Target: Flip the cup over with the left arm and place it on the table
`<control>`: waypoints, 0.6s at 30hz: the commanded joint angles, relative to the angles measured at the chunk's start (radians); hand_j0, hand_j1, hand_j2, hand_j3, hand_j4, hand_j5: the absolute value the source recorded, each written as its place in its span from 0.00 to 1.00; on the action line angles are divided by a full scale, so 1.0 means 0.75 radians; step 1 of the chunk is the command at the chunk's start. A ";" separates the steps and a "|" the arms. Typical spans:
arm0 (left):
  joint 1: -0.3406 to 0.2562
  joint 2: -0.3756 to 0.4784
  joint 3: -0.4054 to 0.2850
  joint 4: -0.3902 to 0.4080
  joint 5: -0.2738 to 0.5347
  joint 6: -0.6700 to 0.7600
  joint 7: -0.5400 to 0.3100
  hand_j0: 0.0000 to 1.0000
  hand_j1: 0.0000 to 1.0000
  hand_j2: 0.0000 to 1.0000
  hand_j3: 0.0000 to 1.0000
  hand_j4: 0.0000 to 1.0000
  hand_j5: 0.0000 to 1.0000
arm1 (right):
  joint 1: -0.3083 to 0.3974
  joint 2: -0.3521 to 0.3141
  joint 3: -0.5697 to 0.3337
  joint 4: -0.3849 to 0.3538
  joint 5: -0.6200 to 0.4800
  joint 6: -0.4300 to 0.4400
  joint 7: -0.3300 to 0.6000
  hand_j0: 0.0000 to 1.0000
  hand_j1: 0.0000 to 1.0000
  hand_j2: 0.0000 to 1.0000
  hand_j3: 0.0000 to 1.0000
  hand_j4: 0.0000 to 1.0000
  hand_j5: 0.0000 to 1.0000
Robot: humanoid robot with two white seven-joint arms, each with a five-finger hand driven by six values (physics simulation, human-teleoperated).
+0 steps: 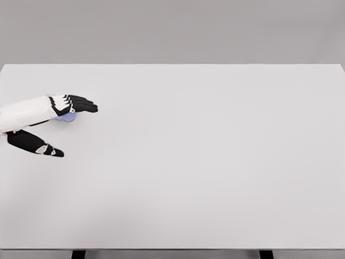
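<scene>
Tabletop [215, 178]: one flat, matte white rectangle, its near edge lying closest to the camera.
Left robot hand [56, 121]: one, glossy white shell with black jointed fingers [81, 102], reaching in from the left edge; fingers stretching out straight, thumb [46, 149] spreading apart, gripping nothing.
Cup [67, 117]: one, pale blue, rounded, mostly hiding beneath the fingers, sitting at the far left.
</scene>
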 commanded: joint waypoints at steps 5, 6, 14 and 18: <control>-0.043 -0.013 -0.016 0.004 0.020 0.003 0.001 1.00 1.00 1.00 1.00 1.00 1.00 | 0.000 0.000 0.000 -0.002 0.000 -0.004 0.001 1.00 1.00 1.00 1.00 1.00 1.00; -0.061 -0.021 -0.016 0.004 0.022 0.003 -0.001 1.00 1.00 1.00 1.00 1.00 1.00 | 0.000 0.000 0.002 -0.002 0.000 -0.002 0.001 1.00 1.00 1.00 1.00 1.00 1.00; -0.196 -0.099 -0.108 0.206 0.005 0.003 0.001 1.00 1.00 1.00 1.00 1.00 1.00 | 0.000 0.000 0.002 -0.002 0.000 -0.002 0.001 1.00 1.00 1.00 1.00 1.00 1.00; -0.239 -0.111 -0.149 0.212 -0.246 0.003 0.005 1.00 1.00 1.00 1.00 1.00 1.00 | 0.000 0.000 0.002 -0.002 0.000 -0.002 0.001 1.00 1.00 1.00 1.00 1.00 1.00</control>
